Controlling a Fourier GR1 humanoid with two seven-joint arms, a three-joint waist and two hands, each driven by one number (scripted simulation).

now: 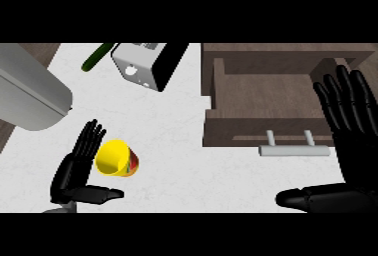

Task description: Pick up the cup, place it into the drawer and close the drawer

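Note:
A yellow cup (116,158) stands upright on the white counter, its mouth facing up. My left hand (76,170) is open just left of the cup, fingers straight and thumb out below it, at or very near the rim. The brown wooden drawer (255,100) stands pulled open at the upper right, nothing showing inside it, with a silver handle (293,147) on its front. My right hand (351,130) is open at the right edge, fingers up over the drawer's right side.
A silver toaster (144,62) stands at the top middle. A green vegetable (97,56) lies beside it. A large grey rounded object (29,95) fills the upper left. White counter (192,175) stretches between the cup and the drawer.

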